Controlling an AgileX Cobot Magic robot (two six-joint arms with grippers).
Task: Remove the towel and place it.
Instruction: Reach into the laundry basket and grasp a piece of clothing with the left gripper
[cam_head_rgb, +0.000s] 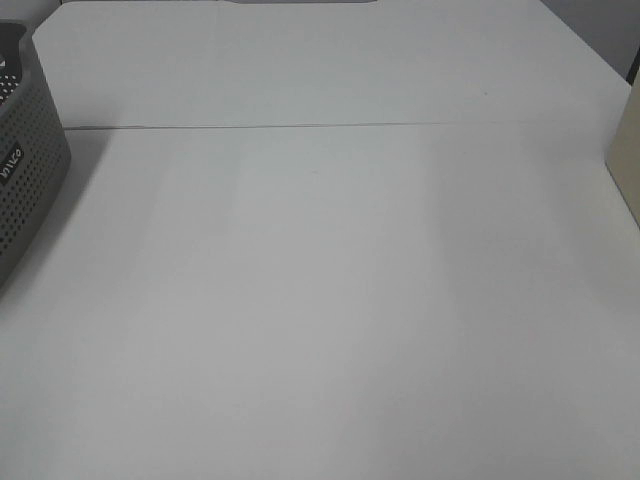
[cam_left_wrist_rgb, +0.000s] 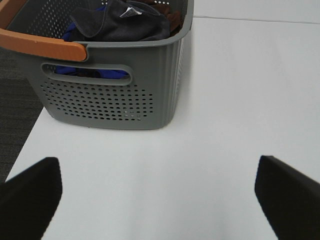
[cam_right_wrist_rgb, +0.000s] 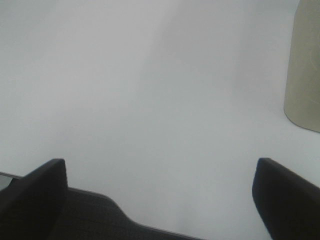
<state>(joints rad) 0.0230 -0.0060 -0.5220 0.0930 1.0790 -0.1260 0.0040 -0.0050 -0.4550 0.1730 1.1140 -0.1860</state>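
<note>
A grey perforated basket (cam_left_wrist_rgb: 110, 95) with an orange handle (cam_left_wrist_rgb: 42, 44) stands on the white table; its edge shows at the far left of the exterior high view (cam_head_rgb: 25, 180). A dark grey towel (cam_left_wrist_rgb: 120, 25) lies on top of blue and reddish cloth inside it. My left gripper (cam_left_wrist_rgb: 157, 197) is open and empty, a short way in front of the basket above the table. My right gripper (cam_right_wrist_rgb: 160, 200) is open and empty over bare table near its edge. Neither gripper shows in the exterior high view.
A beige object (cam_right_wrist_rgb: 305, 70) stands at the table's right side, also in the exterior high view (cam_head_rgb: 628, 150). A seam (cam_head_rgb: 300, 127) runs across the white table. Dark floor (cam_left_wrist_rgb: 15, 100) lies beyond the table edge beside the basket.
</note>
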